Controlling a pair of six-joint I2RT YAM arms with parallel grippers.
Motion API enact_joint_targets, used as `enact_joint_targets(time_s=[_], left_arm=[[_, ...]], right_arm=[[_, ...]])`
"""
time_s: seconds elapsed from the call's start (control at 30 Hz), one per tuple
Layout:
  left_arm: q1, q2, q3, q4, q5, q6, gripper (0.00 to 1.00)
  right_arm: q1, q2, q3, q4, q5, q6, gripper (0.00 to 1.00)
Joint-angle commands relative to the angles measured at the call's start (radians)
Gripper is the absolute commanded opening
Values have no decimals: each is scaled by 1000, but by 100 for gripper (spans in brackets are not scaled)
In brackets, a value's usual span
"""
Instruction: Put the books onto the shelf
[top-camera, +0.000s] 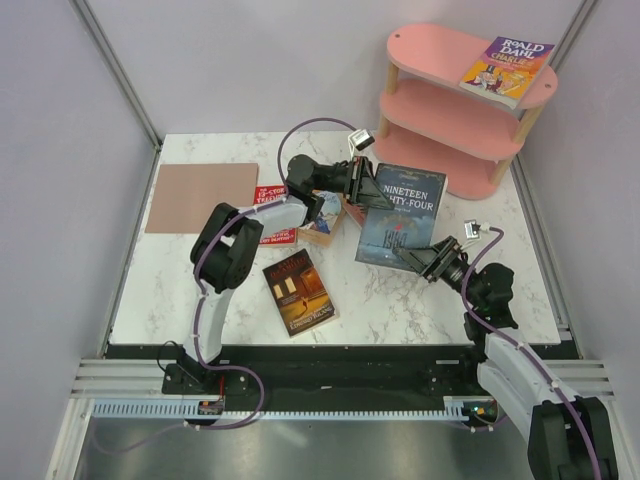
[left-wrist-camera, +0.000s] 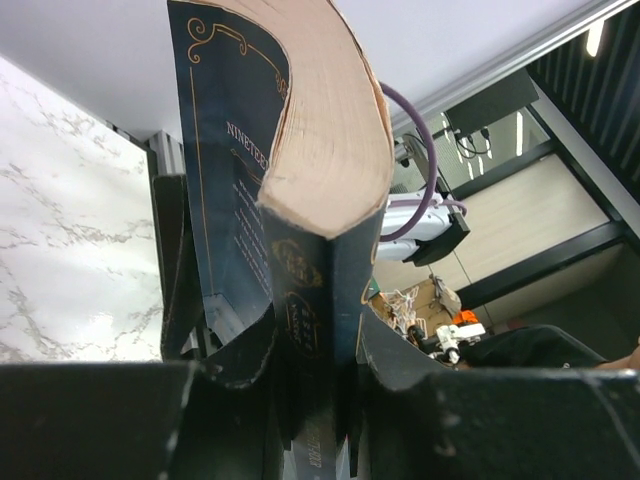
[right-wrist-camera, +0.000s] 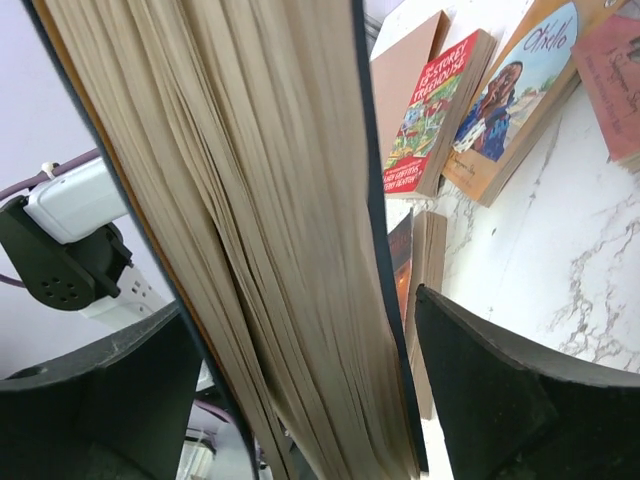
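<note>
Nineteen Eighty-Four (top-camera: 400, 215), dark blue, pages bowed, is pinched by left fingers (left-wrist-camera: 176, 270); right fingers (right-wrist-camera: 490, 390) stand apart around it.

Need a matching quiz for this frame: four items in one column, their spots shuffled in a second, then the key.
Items
1. Roald Dahl book
2. Nineteen Eighty-Four book
3. dark brown-orange book
4. brown mat

Places
A. flat on the table, towards its near edge
B. on the top board of the shelf
C. far-left part of the table
D. clamped in the left gripper

Pairs: 1-B, 2-D, 3-A, 4-C
</note>
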Motion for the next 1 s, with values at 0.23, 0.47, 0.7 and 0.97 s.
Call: enact_joint_targets(time_s=[0.23, 0.47, 0.7, 0.97], left_arm=[[18, -18, 67, 11, -88, 15, 2], [21, -21, 50, -10, -66, 40, 2], [174, -147, -181, -43, -22, 151, 49], [410, -382, -447, -400, 1, 465, 63]], right_arm=[[-1, -52, -63, -32, 7, 56, 49], [-1, -9, 3, -32, -37, 27, 0], [0, -77, 184, -383, -17, -152, 0], [0, 23, 536, -655, -22, -390, 2]])
